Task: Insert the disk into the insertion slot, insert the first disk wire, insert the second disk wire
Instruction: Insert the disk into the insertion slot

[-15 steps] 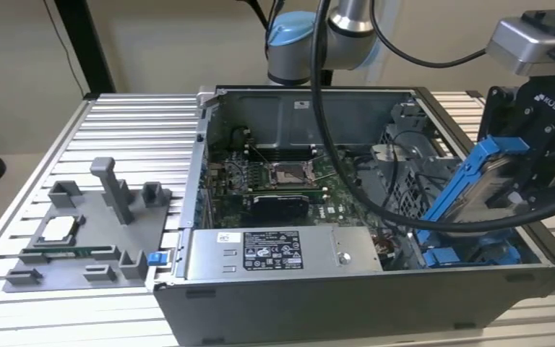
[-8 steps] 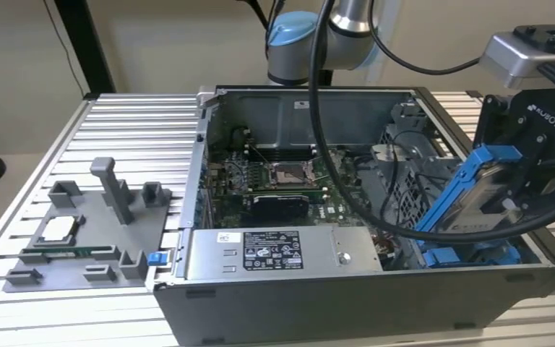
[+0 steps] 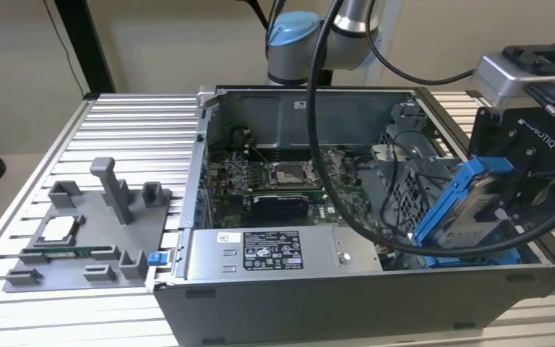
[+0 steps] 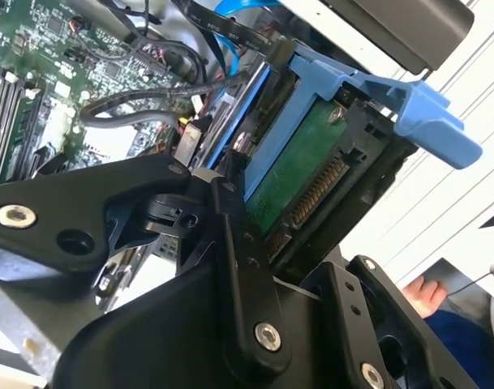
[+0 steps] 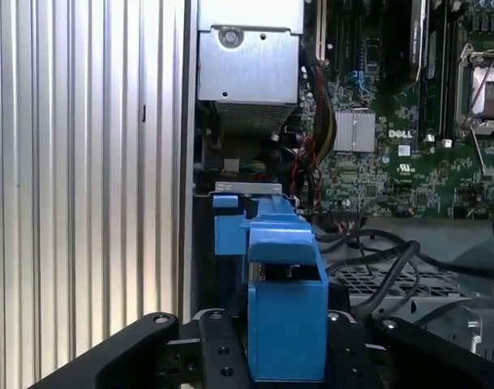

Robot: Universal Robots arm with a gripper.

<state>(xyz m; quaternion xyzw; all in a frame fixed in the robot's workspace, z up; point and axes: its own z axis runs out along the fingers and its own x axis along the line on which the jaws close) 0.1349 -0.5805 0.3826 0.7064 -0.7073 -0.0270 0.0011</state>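
Note:
My gripper (image 3: 497, 199) is shut on the disk (image 3: 472, 211), a silver-grey drive clipped in a bright blue frame. It holds the disk tilted on edge above the open computer case, at the exterior view's right. The second wrist view shows the disk's (image 4: 299, 170) green underside and connector between the black fingers (image 4: 238, 243). In the first wrist view the blue frame (image 5: 283, 275) sits clamped in my gripper (image 5: 283, 344). Just below the disk lies the insertion slot (image 3: 456, 256), with blue rails and grey perforated metal (image 5: 384, 284). The disk's lower end is at the slot's mouth.
Black cables (image 3: 355, 217) loop across the motherboard (image 3: 277, 181) beside the bay. A grey box with a sticker (image 3: 268, 253) lies along the case's near side. A grey tray of pegs (image 3: 84, 238) sits at the exterior view's left. A person's hand (image 4: 421, 293) is visible beyond the case.

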